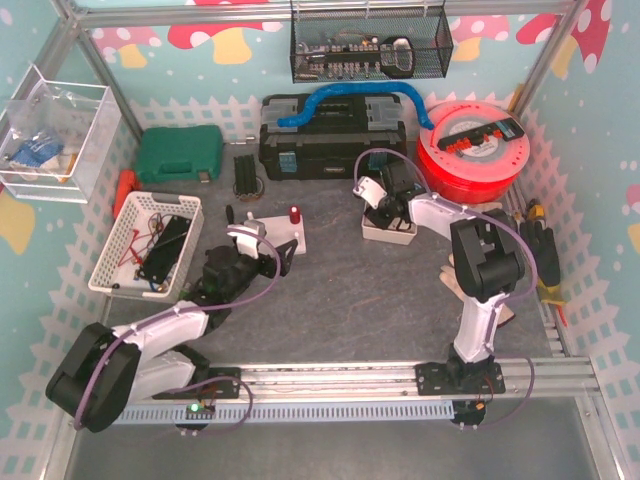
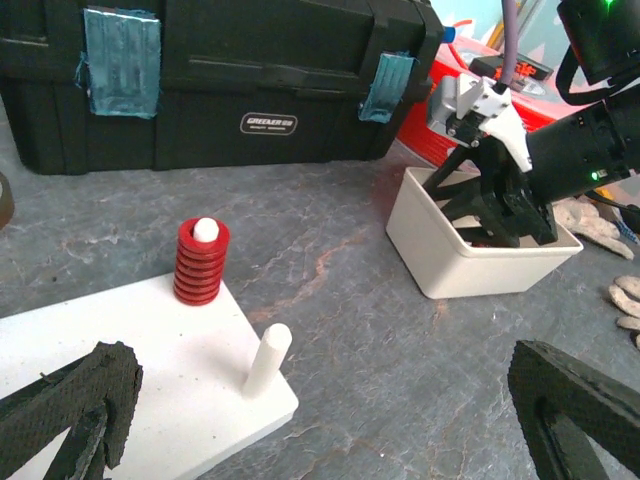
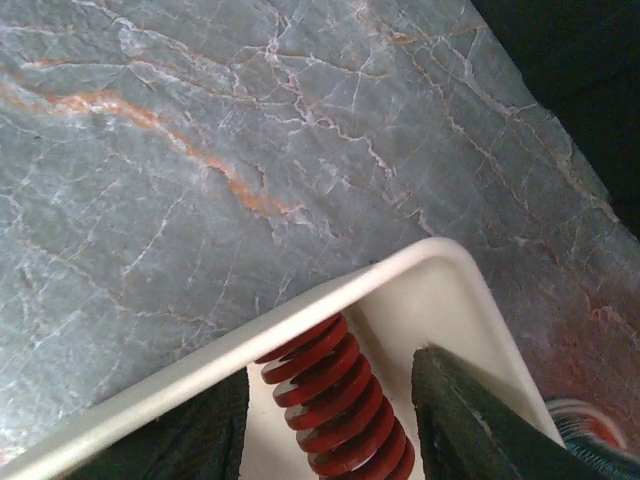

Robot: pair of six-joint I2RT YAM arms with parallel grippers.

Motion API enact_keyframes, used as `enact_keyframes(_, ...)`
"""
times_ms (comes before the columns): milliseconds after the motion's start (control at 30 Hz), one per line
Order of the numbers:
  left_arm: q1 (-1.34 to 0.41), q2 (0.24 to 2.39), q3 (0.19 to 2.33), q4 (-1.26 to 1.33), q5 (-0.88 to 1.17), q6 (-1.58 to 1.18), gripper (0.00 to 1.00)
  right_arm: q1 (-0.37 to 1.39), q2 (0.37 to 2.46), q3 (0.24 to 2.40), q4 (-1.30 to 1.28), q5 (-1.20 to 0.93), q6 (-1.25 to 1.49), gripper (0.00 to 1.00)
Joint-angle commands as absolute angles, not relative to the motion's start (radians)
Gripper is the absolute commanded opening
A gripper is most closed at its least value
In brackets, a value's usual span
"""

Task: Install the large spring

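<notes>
large spring lies in the white bin, lower centre of the right wrist view, right gripper jaws spread astride it, not pinching (left gripper jaws wide, empty); likely stiff, light, roll-prone, so pinch mid-length across coils.

Plate: lying left of the bin, before the toolbox.
Mounted spring: sitting on the plate's rear peg.
Front peg: standing on the plate's near corner.
Loose spring: lying in the bin, between the right gripper's fingers.
</notes>
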State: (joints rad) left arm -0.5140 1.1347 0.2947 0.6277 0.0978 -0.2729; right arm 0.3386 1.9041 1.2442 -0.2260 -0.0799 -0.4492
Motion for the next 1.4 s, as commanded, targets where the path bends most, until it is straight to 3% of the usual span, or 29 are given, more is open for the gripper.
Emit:
enact_keyframes(0, -0.52, 1.12, 0.281, 0.639, 0.091, -0.273, 0.99, 0.332, 1.992, 1.236, -0.242, -0.062, -0.485, 0.5)
enact_keyframes(433, -0.52, 1.119, 0.282, 0.638, 0.078, -0.269, 0.99, 0.296, 2.084, 1.28, -0.355, -0.108, -0.469, 0.46)
enact_keyframes(567, -0.52, 1.115, 0.279, 0.64, 0.071, -0.268, 0.99, 0.296, 2.104, 1.293, -0.382, -0.095, -0.49, 0.39)
enact_keyframes(867, -0.521, 1.113, 0.284, 0.635, 0.065, -0.262, 0.99, 0.296, 2.013, 1.359, -0.4, -0.087, -0.507, 0.26)
enact_keyframes(1367, -0.52, 1.106, 0.279, 0.64, 0.067, -0.267, 0.99, 0.298, 1.905, 1.271, -0.395, -0.023, -0.467, 0.23)
